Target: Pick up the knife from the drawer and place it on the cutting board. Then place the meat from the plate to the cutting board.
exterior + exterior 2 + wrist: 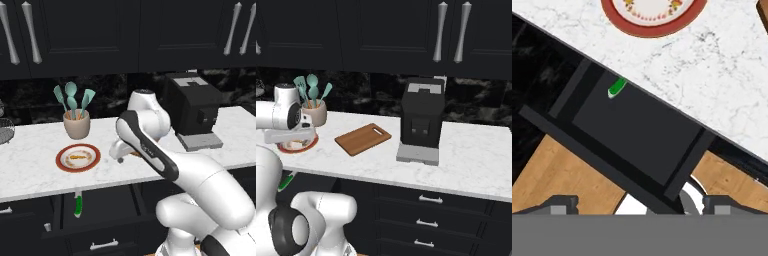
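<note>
- The worktop (pixel 30 165), white marble, carries everything but the knife; it overhangs the open drawer, so anything near the drawer's back is partly roofed by its edge.
- The coffee machine (pixel 421 125) stands right of the board, well apart from it, and should not hinder a placement.
- The drawer (pixel 637 130) is pulled out below the worktop's near edge, left of the arm, its flat dark bottom open to a reach from above.
- The cutting board (pixel 363 138) lies flat on the worktop between the plate and the coffee machine, bare on top, handle slot at its far end; both task items are meant to end there.
- The plate (pixel 62 162) sits on the worktop left of the board, in front of the utensil cup (pixel 76 124) holding teal spatulas.
- The pincer (pixel 640 202) hangs above the drawer looking down into it; its two tips stand wide apart with nothing between them, which I judge to be readiness for the first pick.
- The knife (pixel 617 88) lies in the drawer's far left part, green handle showing in the open, its blade end towards the worktop's edge. I judge the handle to be the sensible grasp point.
- The meat (pixel 77 157), a thin orange-brown strip, rests on the plate's cream centre, untouched, waiting for the second step.
</note>
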Robot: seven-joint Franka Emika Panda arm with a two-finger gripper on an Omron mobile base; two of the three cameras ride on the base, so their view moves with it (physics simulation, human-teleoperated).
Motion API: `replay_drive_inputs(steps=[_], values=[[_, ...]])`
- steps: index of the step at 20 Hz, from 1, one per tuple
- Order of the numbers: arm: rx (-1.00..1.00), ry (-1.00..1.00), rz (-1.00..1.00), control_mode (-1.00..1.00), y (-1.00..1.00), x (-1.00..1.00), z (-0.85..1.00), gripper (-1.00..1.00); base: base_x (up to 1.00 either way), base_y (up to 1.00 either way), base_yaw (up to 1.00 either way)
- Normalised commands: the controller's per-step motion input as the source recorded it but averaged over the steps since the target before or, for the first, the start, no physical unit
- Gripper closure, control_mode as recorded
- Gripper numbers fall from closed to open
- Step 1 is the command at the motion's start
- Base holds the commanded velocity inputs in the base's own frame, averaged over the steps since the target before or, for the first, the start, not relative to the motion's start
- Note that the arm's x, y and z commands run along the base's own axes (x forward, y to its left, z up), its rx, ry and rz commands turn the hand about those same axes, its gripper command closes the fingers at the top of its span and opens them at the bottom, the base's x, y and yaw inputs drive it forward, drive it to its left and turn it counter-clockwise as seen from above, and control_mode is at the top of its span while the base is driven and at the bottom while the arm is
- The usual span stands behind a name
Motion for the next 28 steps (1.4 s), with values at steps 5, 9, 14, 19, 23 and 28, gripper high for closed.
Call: replay_drive_inputs(steps=[5, 9, 14, 19, 23, 28], values=[[0.07, 0.02, -0.17, -1.0, 0.24, -0.23, -0.21, -1.0, 0.0, 0.0, 0.0], [0.02, 0.04, -0.01, -1.0, 0.08, -0.05, -0.38, -1.0, 0.0, 0.0, 0.0], [0.0, 0.06, 0.0, -1.0, 0.33, 0.0, -0.62, -1.0, 0.0, 0.0, 0.0], [0.0, 0.08, 0.0, -1.0, 0.34, -0.01, -0.58, -1.0, 0.0, 0.0, 0.0], [0.0, 0.08, 0.0, -1.0, 0.22, 0.0, -0.56, -1.0, 0.0, 0.0, 0.0], [0.0, 0.06, 0.0, -1.0, 0.23, 0.0, -0.51, -1.0, 0.0, 0.0, 0.0]])
